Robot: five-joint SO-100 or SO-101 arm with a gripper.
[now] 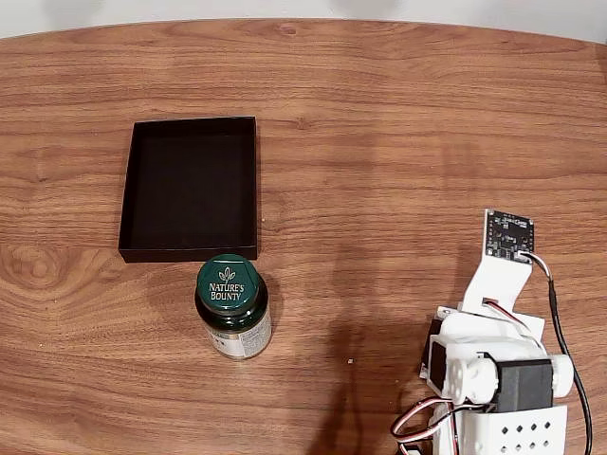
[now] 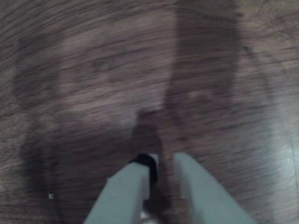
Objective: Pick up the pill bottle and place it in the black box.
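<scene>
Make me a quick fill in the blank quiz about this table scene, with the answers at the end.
1. The shallow matte black rectangular box holds ____.
2. The small dark green round pill bottle stands ____ on the brown wooden table.
3. In the fixed view, the bottle sits just outside the box's ____ right corner.
4. In the wrist view, the hand grips ____.

Answers: nothing; upright; lower; nothing

Indoor hobby or home-desk setup, exact room unclear. Wood-grain counter (image 1: pixel 398 123) with a curved far edge against a pale wall (image 1: pixel 474 14). White 3D-printed arm (image 1: pixel 493 379) with exposed wiring and a bare circuit board (image 1: pixel 509 235) suggests a home-built rig.
</scene>
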